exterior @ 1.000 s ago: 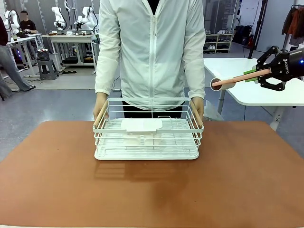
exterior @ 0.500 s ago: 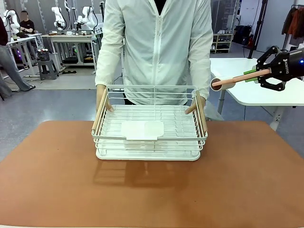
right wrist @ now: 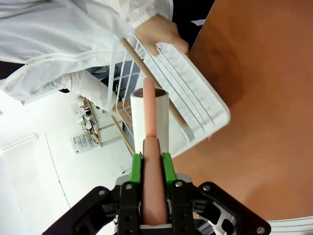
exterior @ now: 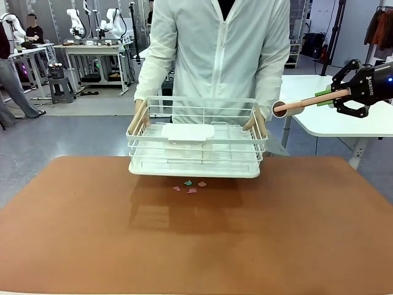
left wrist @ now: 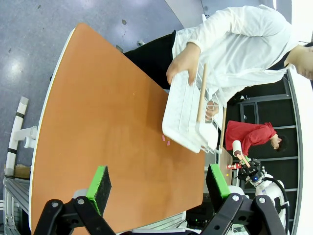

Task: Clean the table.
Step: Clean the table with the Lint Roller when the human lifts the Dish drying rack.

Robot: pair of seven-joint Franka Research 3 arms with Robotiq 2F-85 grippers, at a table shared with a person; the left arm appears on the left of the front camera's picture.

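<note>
The reddish-brown table (exterior: 196, 246) has a few small pink and green scraps (exterior: 189, 185) lying near its far middle. A person holds the white wire basket (exterior: 196, 144) in both hands, lifted clear above those scraps. My right gripper (exterior: 325, 96) hangs high at the right, shut on the pink handle of a lint roller (exterior: 293, 106) whose white roll points left. In the right wrist view the lint roller (right wrist: 150, 117) sticks out of the right gripper (right wrist: 151, 161) toward the basket (right wrist: 195, 93). My left gripper (left wrist: 159, 183) stands open above the table (left wrist: 107, 127), far from the scraps (left wrist: 166, 140).
The person stands against the table's far edge, with one hand (exterior: 140, 114) on the basket's left side and the other hand (exterior: 256, 123) on its right. A white-topped table (exterior: 331, 120) stands behind at the right, under my right arm.
The person has raised the basket off the table and drawn it back, uncovering the small scraps beneath. My right gripper and the lint roller have stayed in place.
</note>
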